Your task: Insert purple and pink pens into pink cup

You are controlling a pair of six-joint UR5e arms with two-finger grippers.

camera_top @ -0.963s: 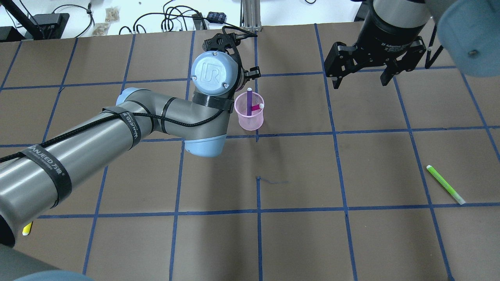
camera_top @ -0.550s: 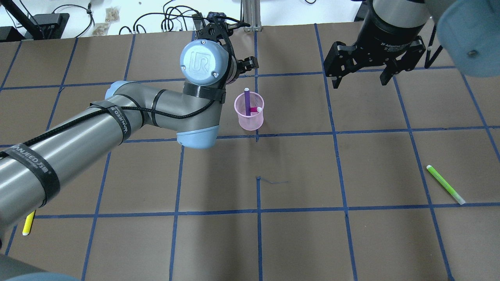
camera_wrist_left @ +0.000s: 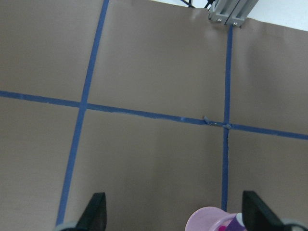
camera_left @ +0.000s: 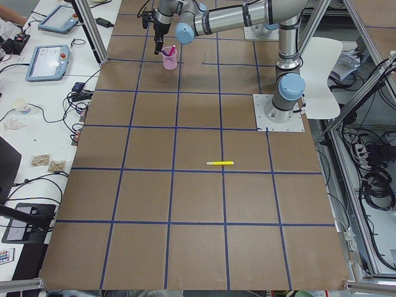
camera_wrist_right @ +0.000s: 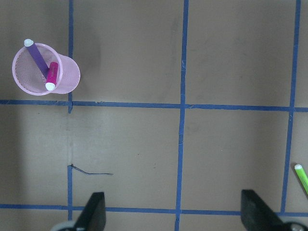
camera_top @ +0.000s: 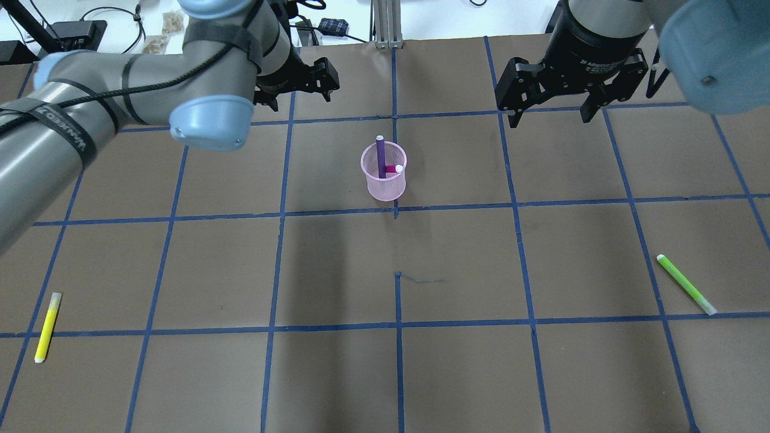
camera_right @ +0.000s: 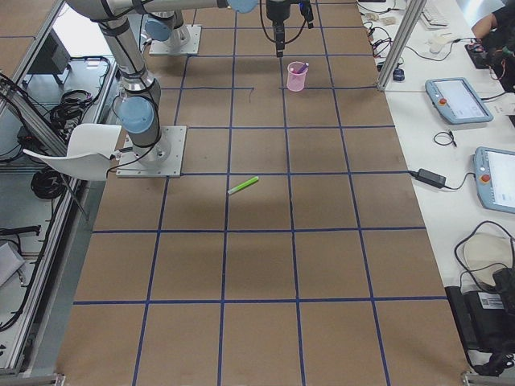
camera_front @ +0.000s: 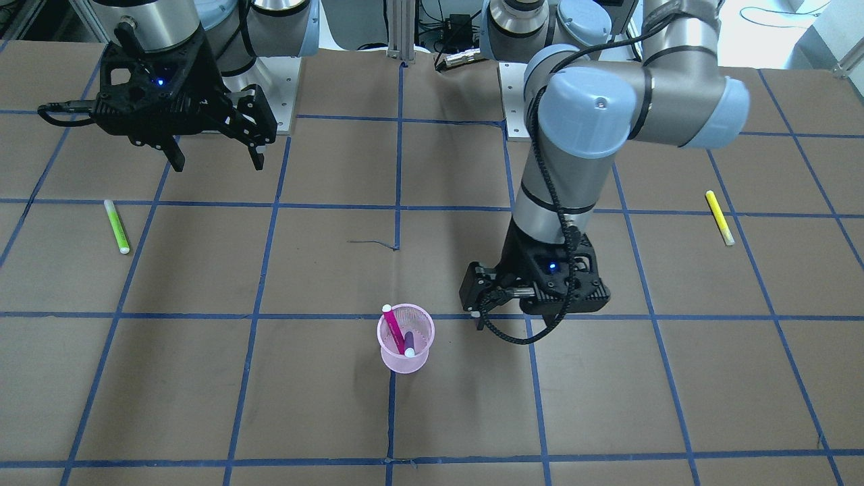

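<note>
The pink mesh cup (camera_top: 385, 183) stands upright near the table's middle. The purple pen (camera_top: 380, 157) and the pink pen (camera_top: 393, 169) both stand inside it, leaning on the rim. The cup also shows in the front view (camera_front: 403, 361) and the right wrist view (camera_wrist_right: 65, 79), with the purple pen (camera_wrist_right: 37, 57) and the pink pen (camera_wrist_right: 52, 76) inside. My left gripper (camera_top: 296, 87) is open and empty, behind and to the left of the cup; its wrist view shows the cup's rim (camera_wrist_left: 208, 217) at the bottom. My right gripper (camera_top: 548, 113) is open and empty, high at the back right.
A yellow pen (camera_top: 47, 328) lies at the front left. A green pen (camera_top: 686, 284) lies at the right. Cables and boxes sit beyond the table's far edge (camera_top: 271, 27). Blue tape lines grid the brown table.
My left arm has swung back and to the left, away from the cup. Both pens stay in the cup. The right gripper has hardly moved.
</note>
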